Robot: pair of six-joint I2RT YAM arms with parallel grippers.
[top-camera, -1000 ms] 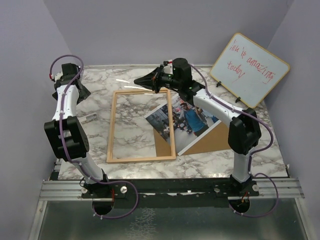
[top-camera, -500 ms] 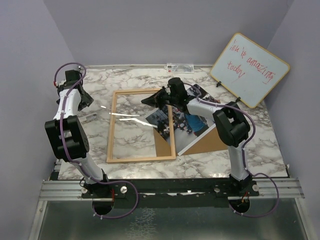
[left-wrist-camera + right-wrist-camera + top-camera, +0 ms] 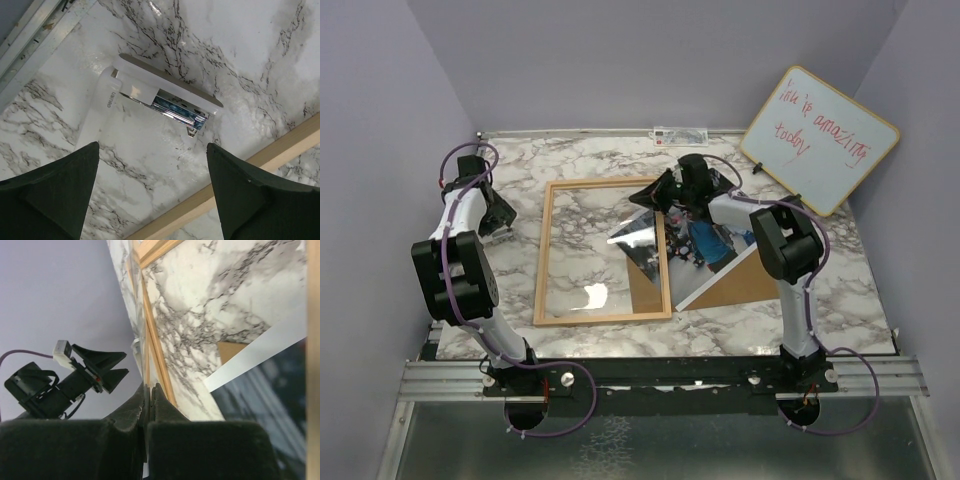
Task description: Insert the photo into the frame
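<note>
Now the photo [image 3: 703, 246] is laid slanted under the right rail of the frame [image 3: 545, 250], partly on a brown board [image 3: 740, 285]. The frame's long sides are pointed near to far, mid-surface. The right gripper [image 3: 642, 196] is pressed shut on a thin clear sheet; the left gripper [image 3: 152, 147] is spread wide.

We take this for a robot lab's test cell. Plain lilac walls [image 3: 620, 60] box in a marble-patterned desk [image 3: 570, 160] on three sides. The left arm [image 3: 455, 270] and right arm [image 3: 790, 250] are bolted to a metal rail [image 3: 660, 378] at the desk's near edge, and purple cables [image 3: 570, 415] loop from their bases. A whiteboard [image 3: 820, 140] with red writing leans in the far right corner.
</note>
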